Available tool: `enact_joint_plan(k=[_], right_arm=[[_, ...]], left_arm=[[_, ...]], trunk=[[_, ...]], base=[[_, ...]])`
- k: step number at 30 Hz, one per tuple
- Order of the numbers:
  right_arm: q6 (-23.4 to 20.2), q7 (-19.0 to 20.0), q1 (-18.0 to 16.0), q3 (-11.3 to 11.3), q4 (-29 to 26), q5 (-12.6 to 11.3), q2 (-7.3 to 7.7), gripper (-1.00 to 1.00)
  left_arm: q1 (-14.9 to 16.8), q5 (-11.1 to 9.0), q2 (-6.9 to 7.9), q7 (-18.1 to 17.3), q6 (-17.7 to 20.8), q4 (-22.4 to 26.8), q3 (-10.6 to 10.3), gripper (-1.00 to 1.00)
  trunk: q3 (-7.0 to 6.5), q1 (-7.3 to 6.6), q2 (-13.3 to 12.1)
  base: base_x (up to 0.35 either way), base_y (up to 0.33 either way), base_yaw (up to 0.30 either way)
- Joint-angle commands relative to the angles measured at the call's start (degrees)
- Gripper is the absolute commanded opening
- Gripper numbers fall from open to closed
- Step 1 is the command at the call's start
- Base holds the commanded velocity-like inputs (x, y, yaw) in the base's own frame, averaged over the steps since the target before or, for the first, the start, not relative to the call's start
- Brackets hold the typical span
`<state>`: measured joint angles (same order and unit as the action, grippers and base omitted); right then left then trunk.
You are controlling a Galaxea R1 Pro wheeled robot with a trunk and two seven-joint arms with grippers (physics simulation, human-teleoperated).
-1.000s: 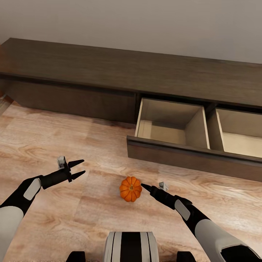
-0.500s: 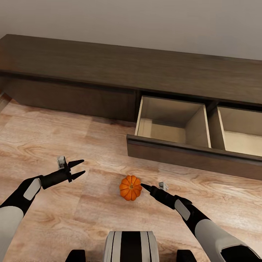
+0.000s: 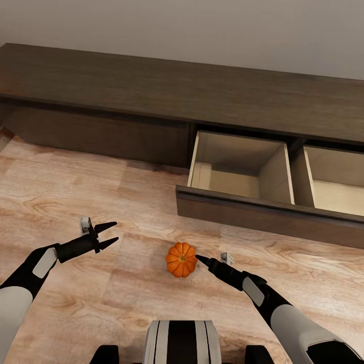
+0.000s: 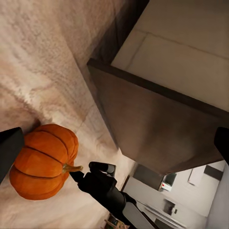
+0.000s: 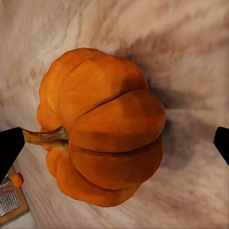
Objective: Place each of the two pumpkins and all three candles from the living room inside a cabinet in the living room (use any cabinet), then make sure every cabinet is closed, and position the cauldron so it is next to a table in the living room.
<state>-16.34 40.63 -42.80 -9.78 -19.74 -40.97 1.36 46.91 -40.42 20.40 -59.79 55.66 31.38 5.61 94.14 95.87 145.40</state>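
One small orange pumpkin (image 3: 181, 260) sits on the wood floor in front of me. My right gripper (image 3: 198, 259) is low at the pumpkin's right side, almost touching it. In the right wrist view the pumpkin (image 5: 102, 126) looms close, with the black fingertips (image 5: 9, 145) far apart at either side, so the gripper is open and empty. My left gripper (image 3: 112, 233) hovers open to the pumpkin's left, a good hand's width away. Behind stands the long dark cabinet (image 3: 126, 91), with one drawer (image 3: 237, 167) pulled out and bare inside. The left wrist view shows the pumpkin (image 4: 43, 160) and the drawer front (image 4: 143, 119).
A second open drawer (image 3: 336, 187) lies at the right edge. The open drawer front (image 3: 263, 212) juts over the floor beyond the pumpkin. My base (image 3: 182, 341) is just below the pumpkin. A tiny orange thing (image 5: 17, 180) shows far off.
The head view has shifted a little, so the cabinet sits higher in the picture. Both arms and the pumpkin keep their places.
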Motion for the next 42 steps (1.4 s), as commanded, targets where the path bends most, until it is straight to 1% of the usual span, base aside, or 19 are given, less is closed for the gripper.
enact_joint_plan(k=[1, 3, 7, 10, 11, 15, 23, 34, 39, 42], right_arm=[[-0.4, 0.0, 0.0, -0.2, 0.0, -0.6, 0.03, 1.00], [-0.4, 0.0, 0.0, -0.2, 0.0, -0.6, -0.01, 1.00], [-0.4, 0.0, 0.0, -0.2, 0.0, -0.6, 0.02, 1.00], [-0.4, -0.1, -0.1, -0.2, 0.0, -0.6, 0.02, 1.00], [-0.4, -0.4, -0.1, -0.6, 0.0, -0.3, 0.27, 1.00], [-0.4, 0.1, -0.1, -0.7, 0.1, -0.1, 0.30, 1.00], [-0.3, -0.1, -0.1, -0.8, 0.1, 0.1, 0.22, 1.00], [0.0, -0.2, -0.1, -0.8, 0.1, 0.2, 0.08, 1.00], [0.0, -0.3, -0.1, -0.9, 0.1, 0.2, 0.05, 1.00], [0.1, -1.1, -0.1, -0.9, 0.1, 1.1, 0.05, 1.00]], left_arm=[[0.0, 0.1, -0.01, -0.2, 0.2, 0.0, 0.1, 1.00], [0.0, 0.0, -0.01, -0.2, 0.2, 0.0, 0.1, 1.00], [0.0, 0.0, -0.01, -0.2, 0.2, 0.0, 0.0, 1.00], [0.0, 0.0, -0.01, -0.2, 0.2, 0.0, 0.0, 1.00], [-0.3, 0.2, -0.22, -0.1, 0.1, -0.2, 0.0, 1.00], [-0.4, 0.2, -0.19, -0.1, 0.1, -0.2, 0.0, 1.00], [-1.4, 0.3, -0.99, -0.1, -1.5, -0.2, 0.0, 1.00], [-1.4, 0.0, -1.02, -0.1, -1.6, -0.2, 0.0, 1.00], [-1.4, -0.1, -1.01, -0.1, -1.6, -0.2, 0.0, 1.00], [-1.4, -0.1, -0.98, -0.1, -1.6, -0.2, 0.1, 1.00]], trunk=[[0.03, -0.01, 0.0], [0.03, -0.01, 0.0], [0.91, 0.09, 0.1], [0.91, 0.09, 0.1], [0.91, 0.09, 0.1], [0.91, 0.09, 0.1], [0.91, 0.09, 0.1], [0.91, 0.09, 0.1], [0.91, 0.09, 0.1], [0.91, 0.09, 0.1]], base=[[0.000, 0.000, 0.000], [0.000, 0.000, 0.000], [0.000, 0.000, 0.000], [0.000, 0.000, 0.000], [0.000, 0.000, 0.000], [0.000, 0.000, 0.000], [0.000, 0.000, 0.000], [0.000, 0.001, 0.000], [0.000, 0.145, 0.000], [0.000, 0.040, 0.000]])
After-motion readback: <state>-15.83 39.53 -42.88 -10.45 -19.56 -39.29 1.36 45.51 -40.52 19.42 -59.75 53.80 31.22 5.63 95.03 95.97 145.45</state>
